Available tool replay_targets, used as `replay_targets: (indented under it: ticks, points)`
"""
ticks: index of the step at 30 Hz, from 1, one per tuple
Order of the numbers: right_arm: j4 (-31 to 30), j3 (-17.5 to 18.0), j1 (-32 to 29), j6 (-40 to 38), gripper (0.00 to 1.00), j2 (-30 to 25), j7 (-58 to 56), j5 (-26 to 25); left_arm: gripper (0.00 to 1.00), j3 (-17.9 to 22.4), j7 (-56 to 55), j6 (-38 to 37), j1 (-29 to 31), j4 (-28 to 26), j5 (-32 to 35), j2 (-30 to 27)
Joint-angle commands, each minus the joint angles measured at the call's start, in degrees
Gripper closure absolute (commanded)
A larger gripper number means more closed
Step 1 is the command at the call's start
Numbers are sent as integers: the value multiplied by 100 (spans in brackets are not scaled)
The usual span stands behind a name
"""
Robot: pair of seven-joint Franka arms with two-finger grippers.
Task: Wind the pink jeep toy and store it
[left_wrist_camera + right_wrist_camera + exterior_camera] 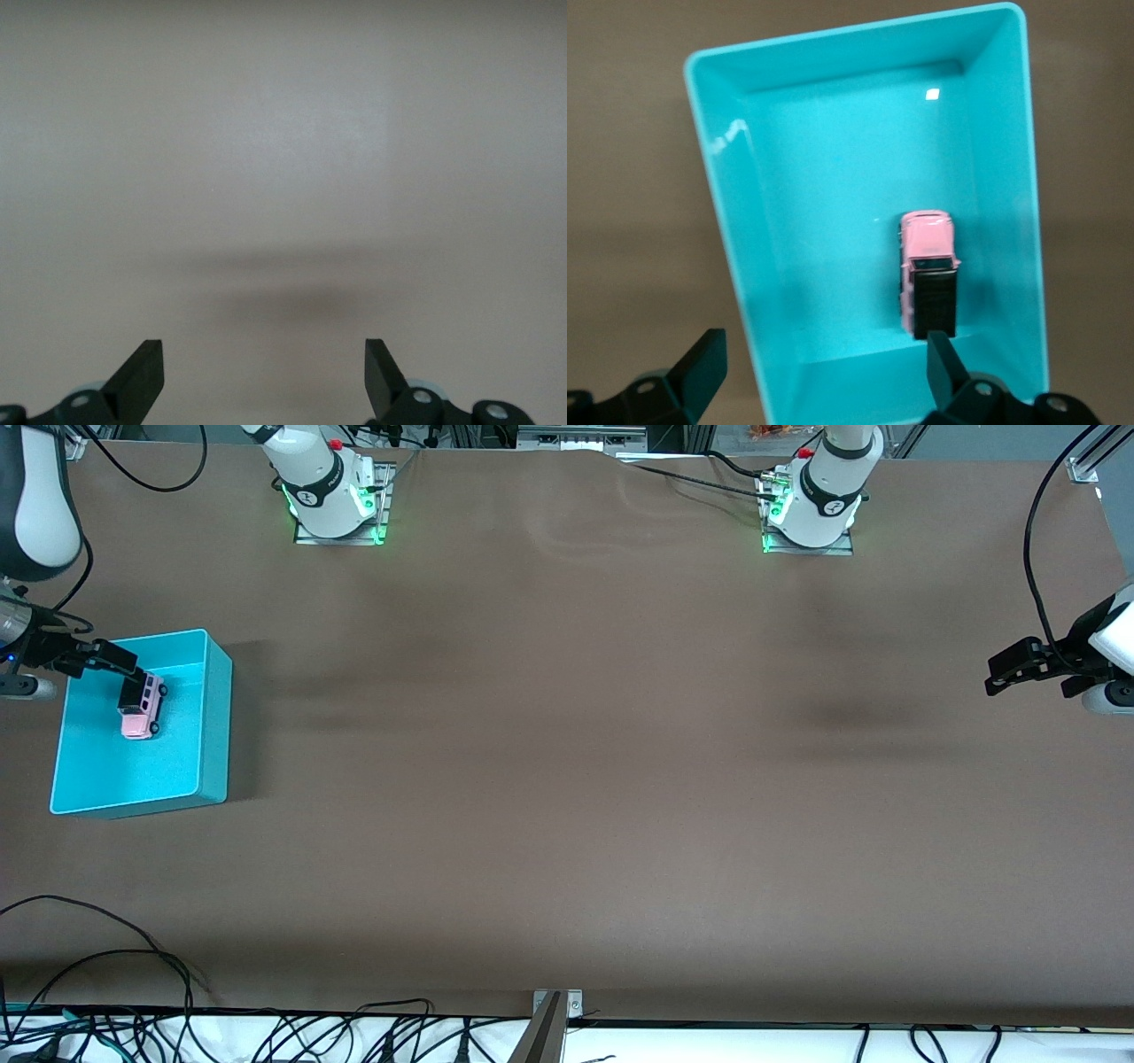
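Observation:
The pink jeep toy [142,708] [926,266], pale pink with a black roof, rests on the floor of the turquoise bin [115,771] [833,177] at the right arm's end of the table. My right gripper [124,677] [826,350] hovers open over the bin, high above the jeep and apart from it, with nothing between its fingers. My left gripper [1001,673] [264,350] waits open and empty over bare brown table at the left arm's end.
The two arm bases [332,491] [819,500] stand along the table's edge farthest from the front camera. Black cables [266,1032] and a metal bracket [554,1014] lie along the edge nearest the camera. Brown table [567,779] stretches between bin and left gripper.

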Motion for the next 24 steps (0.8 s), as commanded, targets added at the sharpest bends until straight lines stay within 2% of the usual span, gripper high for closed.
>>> replay_targets:
  ticks: [1,7,12,18,24]
  points:
    - [937,23,261,-1214,0,18,524,183,0,-16,-9,18,37,56,-122,-52]
    - [1623,75,551,-1953,0,80,1113,227,0,11,-1,18,46,56,-148,-43]
    - [2001,479,551,-2287,0,150,1298,368,0,19,-1,18,46,73,-157,-43]
    - [2354,752,543,-2709,0,159,1667,385,0,28,-1,18,81,73,-157,-34]
    - [2521,1051,543,-2780,0,159,1782,385,0,20,17,18,160,82,-166,-34]
